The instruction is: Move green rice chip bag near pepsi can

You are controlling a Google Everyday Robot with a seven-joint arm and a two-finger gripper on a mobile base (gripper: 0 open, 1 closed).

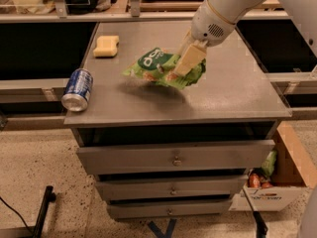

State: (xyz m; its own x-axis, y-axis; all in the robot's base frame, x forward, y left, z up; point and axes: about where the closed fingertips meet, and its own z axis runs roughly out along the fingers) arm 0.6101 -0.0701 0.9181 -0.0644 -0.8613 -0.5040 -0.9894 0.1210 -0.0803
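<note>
Grey cabinet top (237, 95) filled the middle of the view, with three drawers (176, 157) below it. Near the centre of the top the gripper (185, 63) was closed on the right part of the green rice chip bag (156, 63) — its pale fingers pinched the foil. The bag seemed to hang a little above the surface, because a shadow lay under it. The pepsi can (78, 88) lay on its side at about 8 o'clock from the bag, at the left front corner of the top, well apart from the bag. So I judged the task as about half done: the grasp and the lift were made, while the carrying toward 8 o'clock and the setting down were left. A yellow sponge (106, 45) lay at 10 o'clock from the bag, off the line to the can — nothing stood between the bag and the can. One risk was the can itself: it could roll off the edge if the bag pushed it. On the floor at 4 o'clock stood a cardboard box (285, 182)
</note>
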